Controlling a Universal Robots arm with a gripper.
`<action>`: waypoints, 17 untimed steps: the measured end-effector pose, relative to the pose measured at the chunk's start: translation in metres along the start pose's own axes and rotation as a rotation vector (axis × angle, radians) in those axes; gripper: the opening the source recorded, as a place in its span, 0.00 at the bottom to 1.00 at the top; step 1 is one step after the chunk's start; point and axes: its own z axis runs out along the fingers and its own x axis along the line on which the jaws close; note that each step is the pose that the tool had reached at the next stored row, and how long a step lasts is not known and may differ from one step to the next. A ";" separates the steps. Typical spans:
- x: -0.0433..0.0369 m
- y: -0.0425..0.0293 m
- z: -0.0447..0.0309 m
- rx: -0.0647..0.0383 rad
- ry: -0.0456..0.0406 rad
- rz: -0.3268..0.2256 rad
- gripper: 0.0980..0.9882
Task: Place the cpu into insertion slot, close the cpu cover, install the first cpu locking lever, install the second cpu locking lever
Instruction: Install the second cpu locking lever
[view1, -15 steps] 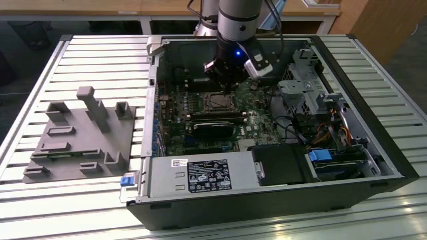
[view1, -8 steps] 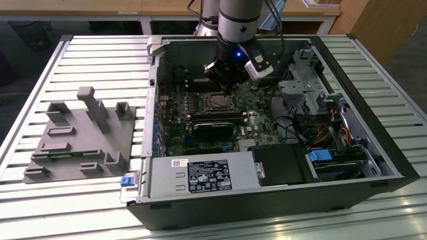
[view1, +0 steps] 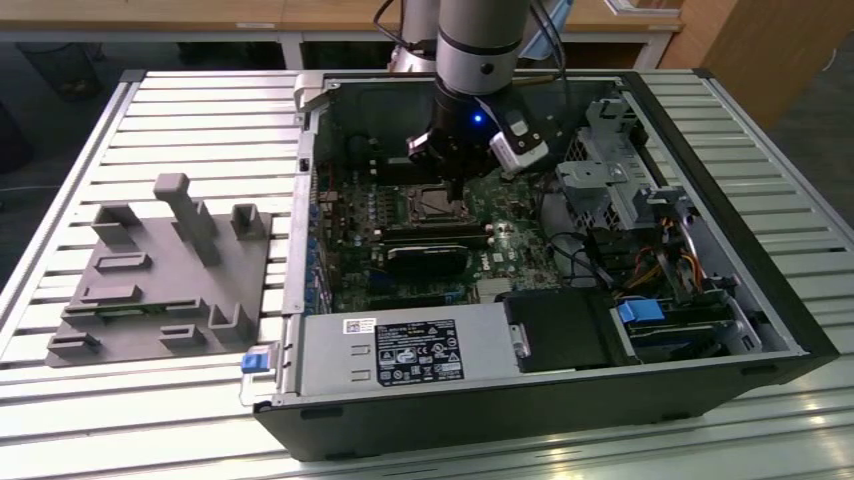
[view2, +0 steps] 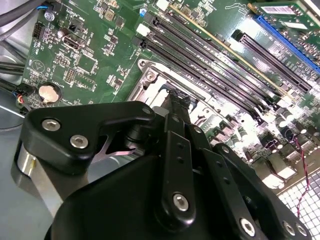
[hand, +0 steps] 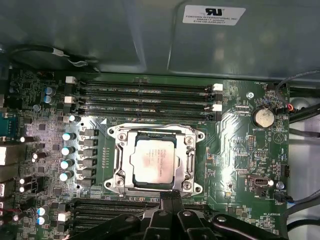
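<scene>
Jaws (hand: 170, 196) pressed together, empty, at socketed cpu (hand: 153, 160); memory slots (hand: 145, 92) flank both sides.

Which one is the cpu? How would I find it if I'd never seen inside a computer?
Look inside the open computer case at the green circuit board. Between the rows of long black memory slots sits a silvery metal frame. The cpu is the flat, pale silvery-beige square in its window, plain and smooth, unlike the parts around it.
</scene>
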 end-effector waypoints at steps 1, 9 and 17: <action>0.0000 0.0000 0.0000 0.000 0.0000 0.000 0.01; 0.0000 0.0004 0.0001 0.000 0.0000 0.000 0.01; 0.0000 0.0007 0.0001 0.000 0.0000 0.000 0.14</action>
